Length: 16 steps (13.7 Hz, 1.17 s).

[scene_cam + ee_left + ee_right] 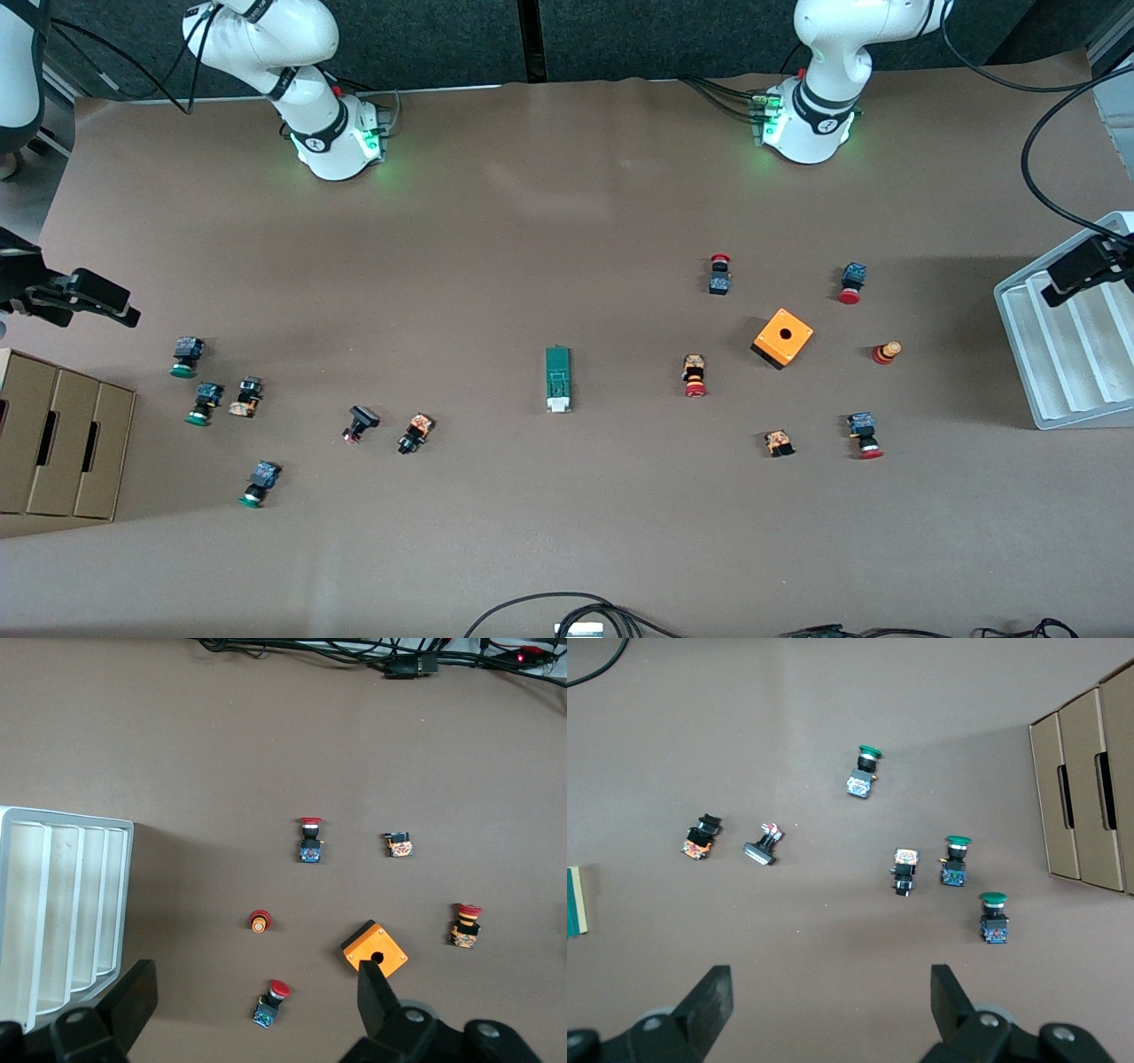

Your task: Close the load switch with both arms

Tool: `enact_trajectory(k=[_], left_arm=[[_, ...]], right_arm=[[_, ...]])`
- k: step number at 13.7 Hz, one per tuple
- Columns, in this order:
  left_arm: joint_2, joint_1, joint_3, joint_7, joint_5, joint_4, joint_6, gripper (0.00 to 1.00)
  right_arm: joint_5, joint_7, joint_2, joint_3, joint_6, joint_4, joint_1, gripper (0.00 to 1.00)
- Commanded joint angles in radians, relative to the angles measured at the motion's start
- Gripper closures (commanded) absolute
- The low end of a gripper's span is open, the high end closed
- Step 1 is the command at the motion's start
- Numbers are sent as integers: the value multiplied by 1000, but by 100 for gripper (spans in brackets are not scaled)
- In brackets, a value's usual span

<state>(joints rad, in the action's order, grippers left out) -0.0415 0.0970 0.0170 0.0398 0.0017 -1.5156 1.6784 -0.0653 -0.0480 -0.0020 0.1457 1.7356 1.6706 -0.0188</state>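
The surface (567,221), covered in plain brown sheet, carries every part of the job, and nothing on it appears to have been worked yet. Both arms wait at the ends of the surface: the left gripper (1085,266) hangs over the white slotted tray (1028,354) at the left arm's end, and the right gripper (89,297) hangs beside the cardboard boxes (62,443) at the right arm's end. Each wrist view shows its own fingers spread wide with nothing between them: left fingers (376,997), right fingers (948,997). The load switch (558,378) lies flat near the middle of the surface, well apart from both grippers, its white end turned toward the front camera; only its edge shows in the right wrist view. Judged from this layout, the task is at its start: the approach, the hold by one arm and the closing action by the other all remain. The orange box (782,338) with a hole sits toward the left arm's end among the red push-buttons (695,376); the green push-buttons (205,403) lie toward the right arm's end. No brand, label or writing can be read on any item; the marking on the load switch is too small to make out.
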Motion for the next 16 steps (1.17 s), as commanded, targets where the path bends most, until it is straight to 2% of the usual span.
enact_trajectory(k=[1,5,16], left_arm=[[5,4,0,-23,-14,3,-14,0],[6,6,-2,-28,0,2,-57,0],[6,7,-2,-15,-8,3,-72,0]], right_arm=[[25,-6,5,3,2,-15,-6,1],[25,-6,5,3,2,-15,-7,1],[24,-4,5,3,2,-15,-7,1]])
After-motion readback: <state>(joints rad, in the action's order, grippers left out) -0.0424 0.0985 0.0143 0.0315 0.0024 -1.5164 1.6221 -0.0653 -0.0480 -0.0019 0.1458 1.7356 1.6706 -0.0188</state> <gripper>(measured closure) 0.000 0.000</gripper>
